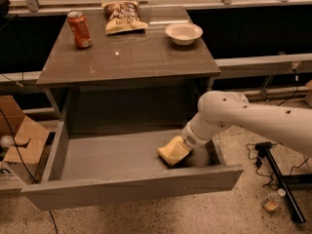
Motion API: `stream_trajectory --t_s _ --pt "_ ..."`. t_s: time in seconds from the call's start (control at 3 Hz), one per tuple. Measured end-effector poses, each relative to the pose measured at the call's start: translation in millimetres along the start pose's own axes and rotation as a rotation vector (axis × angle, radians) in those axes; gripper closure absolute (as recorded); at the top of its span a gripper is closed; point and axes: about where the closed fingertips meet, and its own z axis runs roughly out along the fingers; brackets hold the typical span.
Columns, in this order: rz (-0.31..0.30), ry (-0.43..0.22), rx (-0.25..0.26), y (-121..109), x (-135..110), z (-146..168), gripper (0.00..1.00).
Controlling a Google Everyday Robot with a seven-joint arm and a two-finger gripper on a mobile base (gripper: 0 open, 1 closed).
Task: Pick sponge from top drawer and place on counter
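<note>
Pale yellow sponge tilted in near right corner of open top drawer, against gripper reaching in from right; grip impossible to tell. Can, chip bag, bowl on worktop beyond.

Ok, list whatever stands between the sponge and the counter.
Nothing visible does. The hand is at the sponge, in the top drawer's front right corner, out from under the counter. The can, chip bag and bowl sit toward its far side.
</note>
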Motion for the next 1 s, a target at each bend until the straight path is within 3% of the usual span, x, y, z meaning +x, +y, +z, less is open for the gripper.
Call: stream_trajectory --t_s 0.33,0.67,1.0 --pt "0.009 -0.045 0.018 -0.3 -11.6 -17.7 0.83" --pt "-0.007 -0.121 0.000 -2.3 -33.6 -53.6 1.00" --pt "-0.117 -0.186 0.022 -7.6 -72.0 -109.3 1.00"
